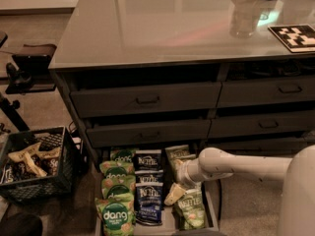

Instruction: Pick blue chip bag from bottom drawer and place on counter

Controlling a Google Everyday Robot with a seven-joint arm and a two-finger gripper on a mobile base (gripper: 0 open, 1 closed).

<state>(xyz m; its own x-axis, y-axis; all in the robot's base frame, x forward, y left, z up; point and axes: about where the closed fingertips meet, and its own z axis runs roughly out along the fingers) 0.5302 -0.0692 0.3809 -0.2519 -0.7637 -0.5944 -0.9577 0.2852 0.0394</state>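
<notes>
Camera view: a white robot arm (246,167) reaches in from the right, its gripper (176,193) low in the open bottom drawer (214,215), over the pale olive Kettle bags (190,211) in the right-hand row. Whether the gripper is open or closed cannot be told, but it holds nothing. Three dark-blue Kettle bags fill the middle row. The blue chip bag (149,200) nearest the drawer's front lies just left of the gripper, with green dang bags (117,217) on its far side. The counter (162,28) above is glossy grey, with a black-and-white marker board (295,36) at its right edge.

The chief risk appears to be a wrong pick: the gripper sits over the olive row, not the blue, so closing here would likely take an olive bag. The bags lie packed and overlapping, so a grasp could drag a neighbour along or slip off the slick foil. On the lift, a dangling bag could snag the upper drawers (147,100).
</notes>
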